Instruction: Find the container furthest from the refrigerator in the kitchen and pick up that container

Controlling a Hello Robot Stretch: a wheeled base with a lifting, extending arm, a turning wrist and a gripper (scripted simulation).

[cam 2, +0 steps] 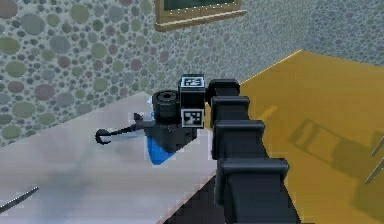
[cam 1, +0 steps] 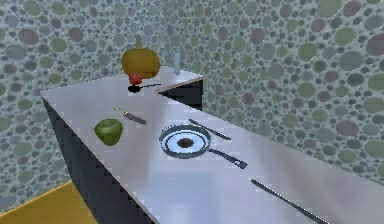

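The arm (cam 2: 245, 160), a dark square bar at the lower middle of the arm side view, ends in the gripper (cam 2: 102, 136), whose thin fingers (cam 2: 125, 131) reach left over a pale grey countertop (cam 2: 60, 170). A blue thing (cam 2: 157, 150), possibly the container, lies below the gripper's body near the counter's edge, and whether the fingers hold anything cannot be told. In the forward view a grey counter (cam 1: 300, 165) bears a frying pan (cam 1: 188, 142) at centre, a green rounded thing (cam 1: 109, 130) to its left and an orange round thing (cam 1: 140, 63) at upper middle, between pebble-patterned walls (cam 1: 300, 50) and above a yellow floor (cam 1: 45, 205).
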